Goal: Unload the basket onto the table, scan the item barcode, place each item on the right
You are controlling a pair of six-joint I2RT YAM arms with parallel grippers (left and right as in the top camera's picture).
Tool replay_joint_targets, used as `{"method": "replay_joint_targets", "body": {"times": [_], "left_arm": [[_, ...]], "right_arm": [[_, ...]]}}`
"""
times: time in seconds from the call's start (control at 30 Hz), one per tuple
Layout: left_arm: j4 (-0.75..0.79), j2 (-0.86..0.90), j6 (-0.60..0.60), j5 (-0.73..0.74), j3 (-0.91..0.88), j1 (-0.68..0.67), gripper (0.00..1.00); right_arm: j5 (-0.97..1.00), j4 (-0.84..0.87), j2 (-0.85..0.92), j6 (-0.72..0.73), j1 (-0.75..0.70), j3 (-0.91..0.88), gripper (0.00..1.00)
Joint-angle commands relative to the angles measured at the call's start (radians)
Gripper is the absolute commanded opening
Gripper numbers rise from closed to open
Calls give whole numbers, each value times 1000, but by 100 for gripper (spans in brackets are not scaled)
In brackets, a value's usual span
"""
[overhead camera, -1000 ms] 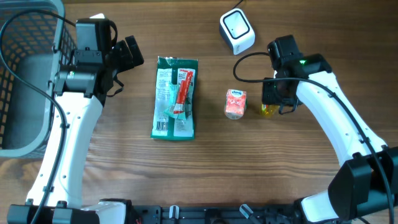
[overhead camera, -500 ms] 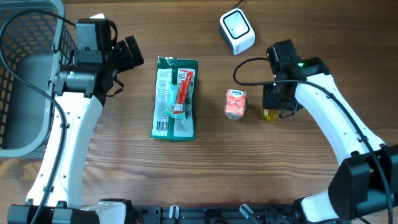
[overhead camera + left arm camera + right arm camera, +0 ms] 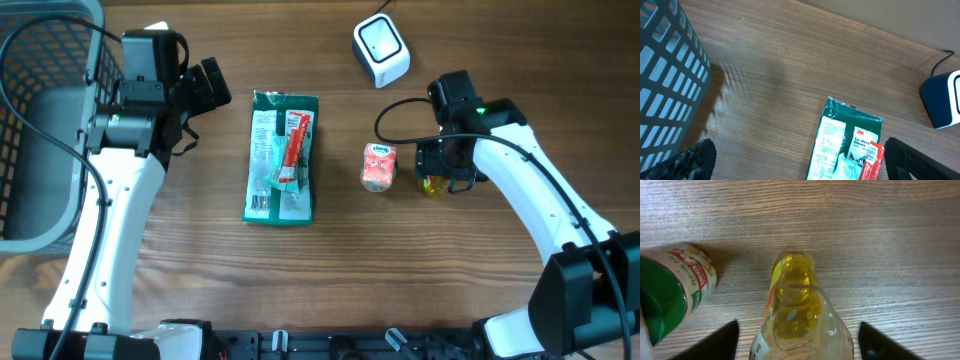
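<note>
On the wooden tabletop (image 3: 330, 270), nothing lay along the near edge; the goods sat in a row across the middle. From overhead, the right gripper (image 3: 797, 341) covered most of the yellow bottle (image 3: 795, 295), leaving only a sliver of yellow in sight on the near side. The right wrist view filled that in: the bottle stood upright between two widely parted fingers (image 3: 715, 340), with bare wood showing on either side, so the jaws gripped nothing. That view also showed the green lid of the small jar (image 3: 378, 166) just beside the bottle, where the overhead showed only its pink label. Left of the jar lay a green glove packet (image 3: 282, 157). The left gripper (image 3: 807, 160) hung beyond the packet with its jaws fully spread and empty. The white scanner (image 3: 381, 50) stood by the far edge, and a grey basket (image 3: 665, 85) filled the far left corner.
</note>
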Motion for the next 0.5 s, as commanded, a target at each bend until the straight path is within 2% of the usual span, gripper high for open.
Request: {"method": "replay_joint_targets", "body": {"times": [0.0,0.13,0.27,0.47], "left_arm": [[2,-3,23,-10,12,3,100],[2,-3,23,-10,12,3,100],[2,-3,23,-10,12,3,100],[2,-3,23,-10,12,3,100]], "right_arm": [[-1,7,-16,5,-2,-6,86],[-1,8,-16,6,-2,-6,100],[0,10,-17,4,-2,13,100],[-1,-126,-17,4,-2,237,100]]}}
